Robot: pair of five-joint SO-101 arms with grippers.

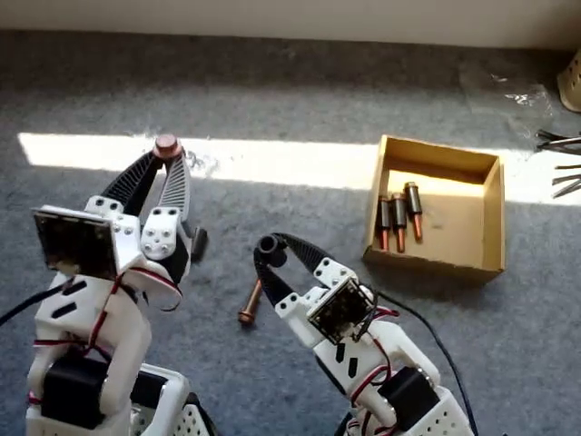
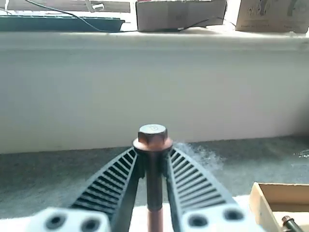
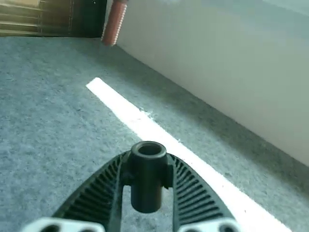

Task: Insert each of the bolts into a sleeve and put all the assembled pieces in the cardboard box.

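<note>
Bolt (image 1: 167,145) in L gripper (image 1: 167,162), sleeve (image 1: 269,244) in R gripper (image 1: 270,256), not yet mated.

L gripper clamped narrow on bolt, head just past the tips, shank hanging straight down below the fingertips. R gripper closed on black sleeve, bore open at the tip end, held above the bench (image 1: 300,91). Bolt off to sleeve's left and farther toward the wall, well apart; long axes roughly parallel, so prob. calls for bringing bolt over sleeve and lowering thread end into bore, no turning. Second bolt (image 1: 250,303) flat on bench just beside R gripper, nearer R arm. Three assembled pcs (image 1: 399,218) already in cardboard box (image 1: 436,156), off to the right.
</note>
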